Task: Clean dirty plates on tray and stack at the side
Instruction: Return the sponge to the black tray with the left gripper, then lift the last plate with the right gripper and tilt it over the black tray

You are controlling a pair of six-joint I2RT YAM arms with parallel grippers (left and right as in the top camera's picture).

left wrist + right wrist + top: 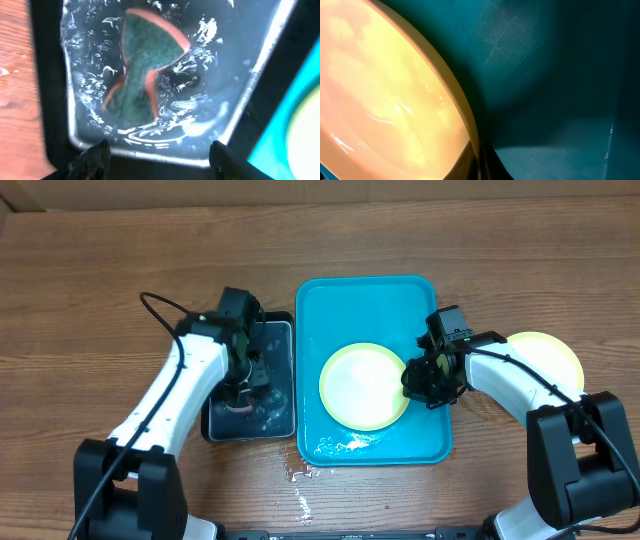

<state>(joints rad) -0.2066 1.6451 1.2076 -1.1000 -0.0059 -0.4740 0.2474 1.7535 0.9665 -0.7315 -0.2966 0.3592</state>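
Observation:
One plate (362,386) with a yellow-green rim lies in the turquoise tray (370,300), near its middle. My right gripper (420,383) is shut on that plate's right rim; in the right wrist view the rim (465,125) runs down between the two fingers (479,165). A second plate (545,355) lies on the table to the right of the tray. My left gripper (157,157) is open and empty above the black tray, near its rim.
A black tray (275,340) of water stands left of the turquoise tray, with a green and orange sponge (145,75) lying in it. Water is spilled on the table (305,475) at the turquoise tray's front left corner.

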